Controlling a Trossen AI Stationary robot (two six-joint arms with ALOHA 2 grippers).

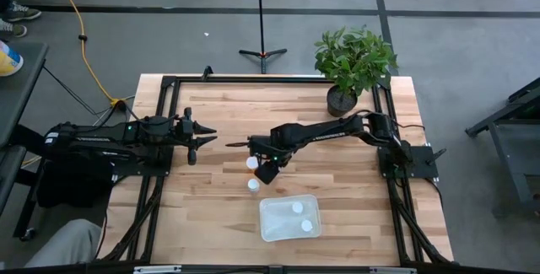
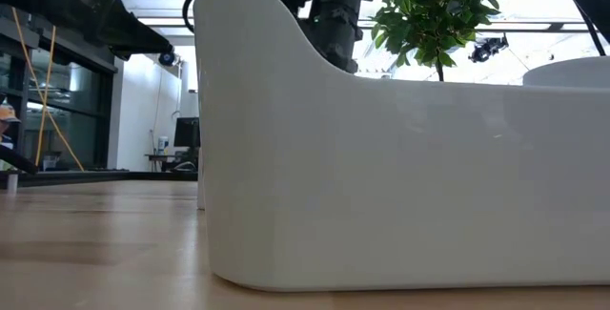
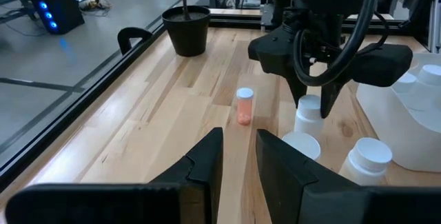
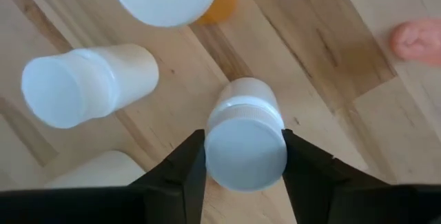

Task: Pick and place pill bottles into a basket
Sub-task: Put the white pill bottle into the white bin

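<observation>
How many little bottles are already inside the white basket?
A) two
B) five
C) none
A: the high view shows two white caps inside the basket, while the right gripper is over other bottles that stand on the table beside it.
</observation>
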